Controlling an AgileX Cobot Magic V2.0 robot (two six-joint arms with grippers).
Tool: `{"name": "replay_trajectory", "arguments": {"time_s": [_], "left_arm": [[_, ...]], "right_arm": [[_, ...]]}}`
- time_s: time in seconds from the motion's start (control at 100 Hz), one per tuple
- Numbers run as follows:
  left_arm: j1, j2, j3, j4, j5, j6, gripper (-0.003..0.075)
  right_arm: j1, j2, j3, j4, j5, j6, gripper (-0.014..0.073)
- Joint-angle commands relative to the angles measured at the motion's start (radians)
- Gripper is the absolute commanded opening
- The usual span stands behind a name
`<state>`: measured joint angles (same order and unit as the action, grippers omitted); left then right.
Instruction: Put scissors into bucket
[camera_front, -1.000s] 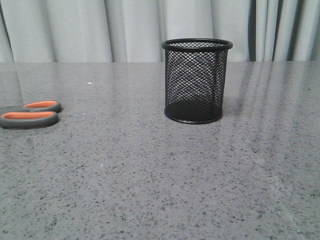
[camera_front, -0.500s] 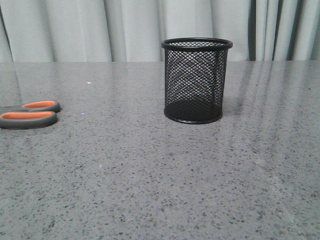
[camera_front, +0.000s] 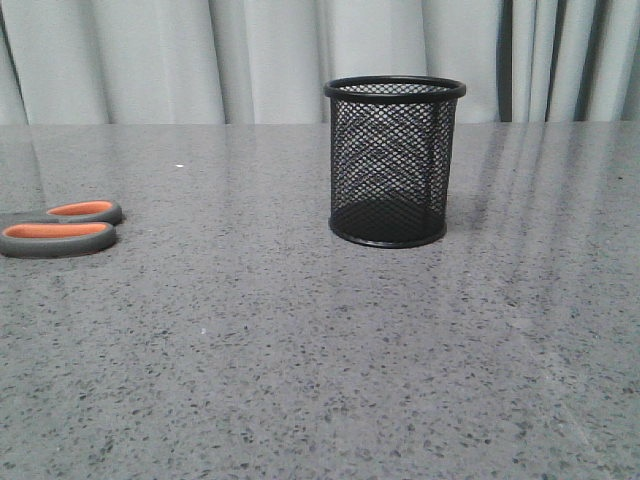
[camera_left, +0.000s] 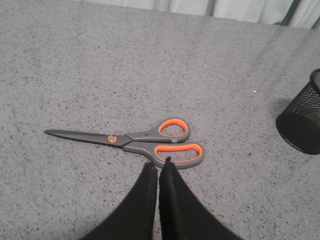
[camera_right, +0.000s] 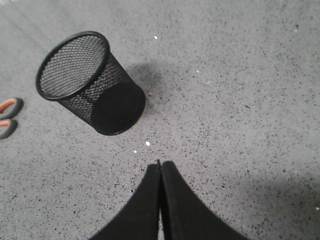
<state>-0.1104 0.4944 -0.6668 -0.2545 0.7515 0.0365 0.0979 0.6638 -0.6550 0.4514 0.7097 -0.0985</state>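
I see the scissors (camera_left: 135, 144) lying flat, blades pointing away from the bucket (camera_front: 393, 160), both my grippers (camera_left: 159, 162) (camera_right: 160, 162) pinched tight, holding nothing

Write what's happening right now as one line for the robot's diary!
scissors flat on table, untouched | bucket upright, empty | left hand shut, above scissors' handles | right hand shut, near bucket

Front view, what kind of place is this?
Probably a staged tabletop test area: a bare speckled grey countertop, pale curtains as backdrop, and only scissors and a mesh pen cup laid out.
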Motion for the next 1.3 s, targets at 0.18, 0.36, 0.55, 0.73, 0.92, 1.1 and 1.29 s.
{"name": "replay_trajectory", "arguments": {"time_s": [0.18,0.36,0.55,0.73,0.92,1.1,1.29], "left_arm": [[0.002,0.101,-0.09,0.0,-0.026,0.058,0.0003],[0.002,0.119,-0.09,-0.002,-0.024,0.082,0.0283],[0.002,0.127,-0.092,-0.002,-0.008,0.108,0.0367],[0.002,0.227,-0.166,-0.002,0.099,0.242,0.0333],[0.002,0.417,-0.294,-0.002,0.227,0.508,0.0333],[0.002,0.616,-0.398,-0.002,0.319,0.753,0.0335],[0.0,0.772,-0.487,0.001,0.296,1.019,0.0335]], "right_arm": [[-0.006,0.062,-0.061,0.01,-0.022,-0.081,-0.0036],[-0.006,0.062,-0.065,0.01,-0.022,-0.088,0.0188],[-0.006,0.062,-0.065,0.01,-0.02,-0.088,0.0429],[-0.006,0.062,-0.065,0.01,-0.02,-0.09,0.0426],[-0.006,0.062,-0.065,0.01,-0.02,-0.114,0.0426],[-0.006,0.062,-0.065,0.01,-0.02,-0.125,0.0426],[-0.006,0.062,-0.065,0.01,-0.018,-0.134,0.0426]]}}
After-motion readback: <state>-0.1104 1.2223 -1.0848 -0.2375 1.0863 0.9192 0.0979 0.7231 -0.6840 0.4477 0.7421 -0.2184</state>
